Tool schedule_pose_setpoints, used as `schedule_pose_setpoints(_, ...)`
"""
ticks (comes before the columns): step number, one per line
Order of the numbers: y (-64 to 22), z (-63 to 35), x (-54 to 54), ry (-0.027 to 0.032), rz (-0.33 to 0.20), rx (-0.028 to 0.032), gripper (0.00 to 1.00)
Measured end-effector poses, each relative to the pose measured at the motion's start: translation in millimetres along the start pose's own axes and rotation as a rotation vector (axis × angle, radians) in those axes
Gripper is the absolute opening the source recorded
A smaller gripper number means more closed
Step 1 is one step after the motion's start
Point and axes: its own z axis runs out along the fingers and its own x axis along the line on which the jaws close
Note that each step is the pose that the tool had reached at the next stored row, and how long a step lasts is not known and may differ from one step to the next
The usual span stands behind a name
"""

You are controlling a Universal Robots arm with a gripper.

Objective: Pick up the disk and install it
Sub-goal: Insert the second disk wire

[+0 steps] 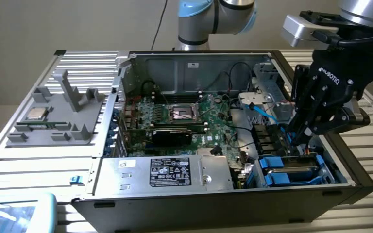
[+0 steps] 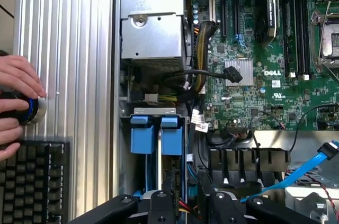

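The disk [image 1: 292, 170], silver with a bright blue carrier, sits in the drive bay at the front corner of the open computer case [image 1: 342, 170], on the exterior view's right. My gripper [image 1: 296, 144] reaches down into the bay at the disk's far end, its black fingers [image 1: 301, 114] closing on the carrier. From the wrist, the disk's two blue end tabs [image 2: 157, 135] point away, and the blue rails run back between my gripper [image 2: 185, 205] fingers. The fingertips are hidden behind the finger links.
A grey fixture [image 1: 57, 116] holding a silver processor chip [image 1: 37, 112] stands left of the case. The power supply [image 1: 167, 172], motherboard [image 1: 193, 121] and a blue data cable [image 1: 264, 109] crowd the bay. A person's hand [image 2: 16, 102] rests on a knob by a keyboard [image 2: 32, 181].
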Motion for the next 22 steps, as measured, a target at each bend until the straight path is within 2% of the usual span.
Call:
schedule_pose_setpoints(2,-0.4,2.8,-0.3,0.0001,-0.001,-0.0053,0.31)
schedule_pose_setpoints(3,-0.7,4.1,-0.4,-0.0002,-0.001,-0.0059,0.31)
schedule_pose_setpoints(15,-1.9,13.8,-1.4,-0.0029,-0.001,-0.006,0.31)
schedule_pose_setpoints(16,-1.9,14.2,-1.4,-0.0039,-0.001,-0.0061,0.28)
schedule_pose_setpoints(17,-2.0,14.7,-1.4,-0.006,-0.001,-0.0061,0.28)
schedule_pose_setpoints(18,-2.0,15.3,-1.5,-0.0094,-0.001,-0.0062,0.22)
schedule_pose_setpoints(19,-2.0,15.7,-1.6,-0.0138,-0.002,-0.0063,0.22)
schedule_pose_setpoints(20,-2.1,16.0,-1.6,-0.0186,-0.002,-0.0064,0.16)
schedule_pose_setpoints(22,-2.0,16.0,-1.6,-0.0247,-0.003,-0.0066,0.16)
